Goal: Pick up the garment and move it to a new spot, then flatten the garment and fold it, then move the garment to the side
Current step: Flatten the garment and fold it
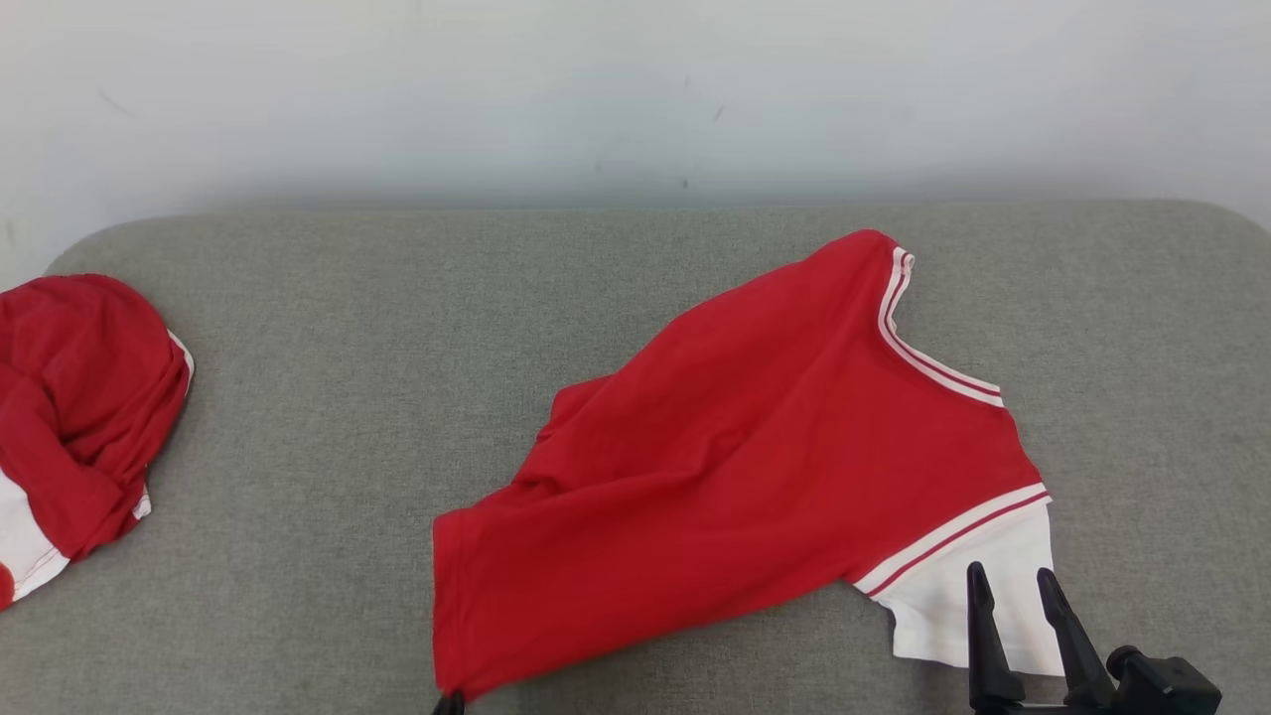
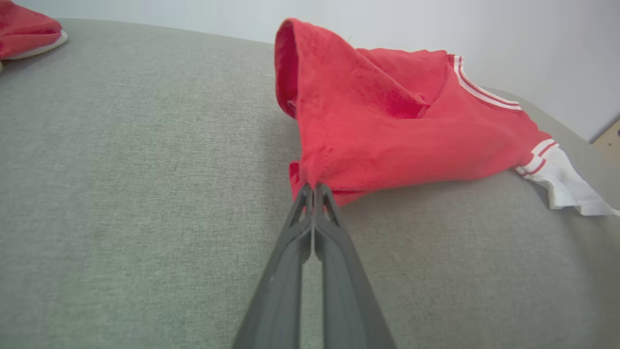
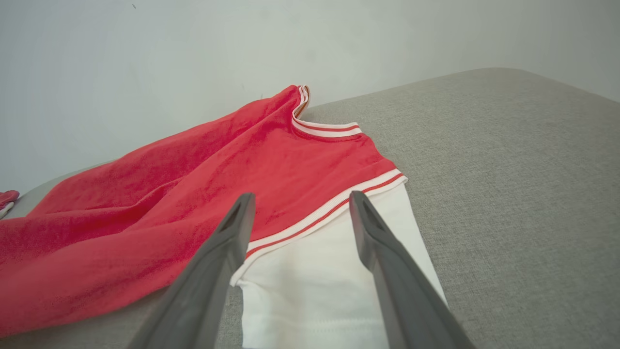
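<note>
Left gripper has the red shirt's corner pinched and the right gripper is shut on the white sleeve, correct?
No: the right gripper is open, fingers spread over the white sleeve, as the right wrist view shows. The left gripper pinches the red shirt by its corner.

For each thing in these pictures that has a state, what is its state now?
red shirt: unfolded and wrinkled on the grey cushion, one hem corner pinched.
left gripper: shut on the red shirt's hem corner.
right gripper: open, above the white sleeve.
second red garment: crumpled in a heap at the cushion's left edge.
</note>
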